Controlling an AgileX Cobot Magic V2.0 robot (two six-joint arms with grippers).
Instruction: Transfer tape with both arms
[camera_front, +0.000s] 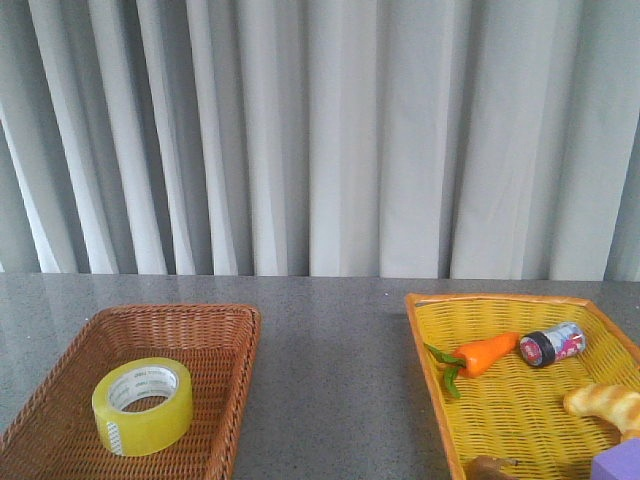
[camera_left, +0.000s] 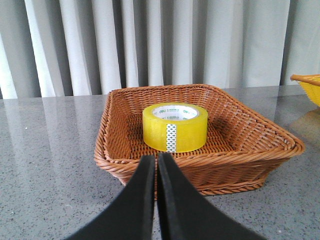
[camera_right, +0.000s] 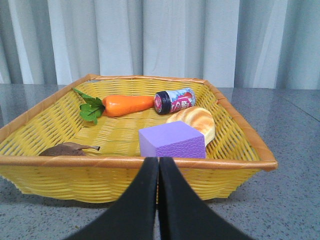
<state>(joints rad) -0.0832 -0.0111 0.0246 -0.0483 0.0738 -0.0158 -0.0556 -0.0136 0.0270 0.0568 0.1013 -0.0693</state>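
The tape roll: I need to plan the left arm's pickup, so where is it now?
In the front view the tape roll lies flat inside the brown wicker basket at the table's left; in the left wrist view it is ahead of the shut left gripper.

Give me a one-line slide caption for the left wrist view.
Closed left gripper fingers facing the yellow tape lying flat in the brown wicker basket.

A long white curtain (camera_front: 330, 140) hangs in soft folds and fills the whole back of the room. It reaches down to the far edge of the counter (camera_front: 330, 340). The counter is grey with tiny specks. It is shiny, and pale light from the curtain glows on its top.
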